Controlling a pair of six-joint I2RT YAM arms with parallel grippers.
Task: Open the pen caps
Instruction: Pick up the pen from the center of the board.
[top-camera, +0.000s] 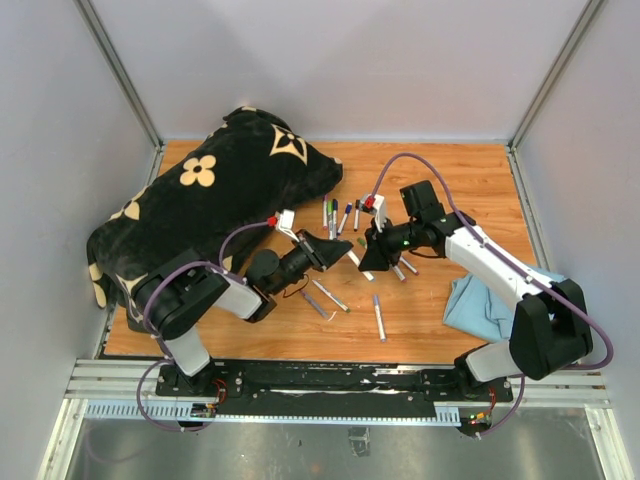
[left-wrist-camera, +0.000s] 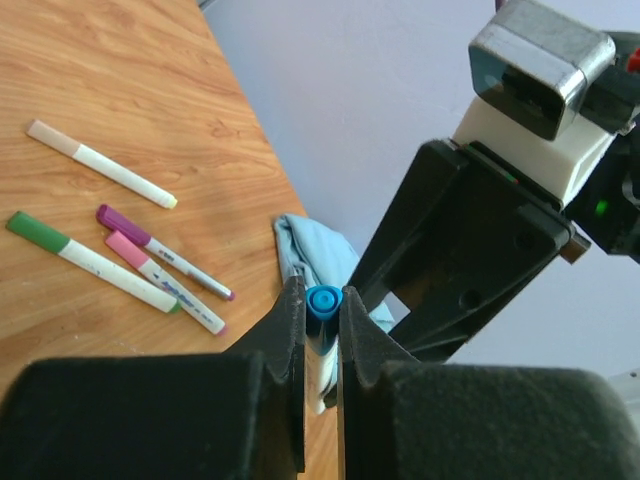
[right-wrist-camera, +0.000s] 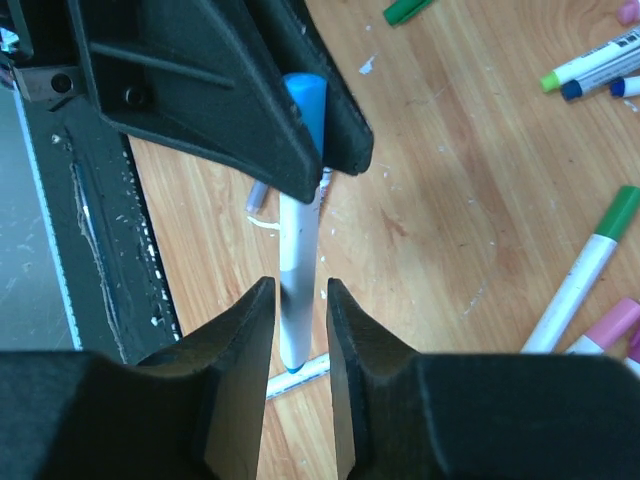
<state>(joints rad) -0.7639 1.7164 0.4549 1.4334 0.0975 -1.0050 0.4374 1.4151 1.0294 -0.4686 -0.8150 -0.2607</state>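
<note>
Blue cap (left-wrist-camera: 323, 299) clamped for pull-off.
Left gripper (left-wrist-camera: 322, 322) pinches it; right gripper (right-wrist-camera: 298, 300) straddles barrel (right-wrist-camera: 297, 240) as anchor, we can't tell if gripping.

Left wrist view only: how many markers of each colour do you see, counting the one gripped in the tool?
Green marker: 1
Purple marker: 1
Pink marker: 1
Yellow-tipped marker: 1
Blue-capped marker, gripped in the left tool: 1
Total: 5
</note>
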